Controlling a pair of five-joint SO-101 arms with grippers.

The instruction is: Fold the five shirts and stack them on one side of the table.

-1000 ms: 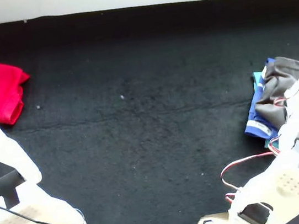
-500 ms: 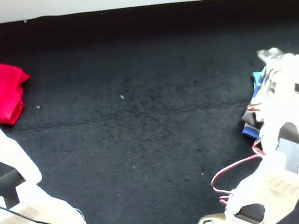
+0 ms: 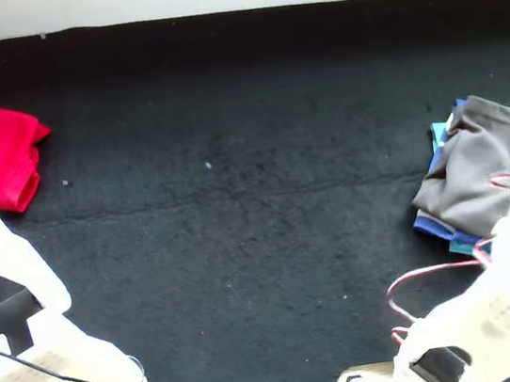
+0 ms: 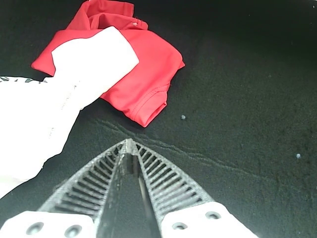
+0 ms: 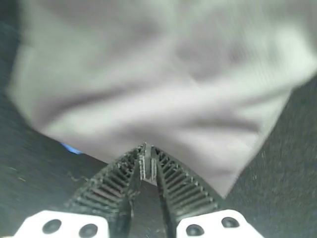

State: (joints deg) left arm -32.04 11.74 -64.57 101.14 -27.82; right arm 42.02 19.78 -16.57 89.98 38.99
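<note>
We see our left gripper (image 4: 130,148) with jaws closed near the red shirt (image 4: 143,74). Our right gripper (image 5: 147,151) has jaws closed at the edge of the grey shirt (image 5: 163,74), which lies atop the blue shirt (image 3: 430,221).

Right gripper (image 5: 146,161): two dark ribbed fingers (image 5: 113,184) on white screw-holed bases, spreading apart toward the bases, tips meeting at the near edge of the grey shirt (image 5: 158,74); whether any cloth is pinched between them cannot be told. Grey shirt: soft, creased, lying just beyond the tips and spreading far across the scene. Blue cloth (image 5: 72,148): a small sliver peeking from under the shirt's near edge. Black table cover (image 5: 29,173): textured, visible on both sides of the fingers.
</note>
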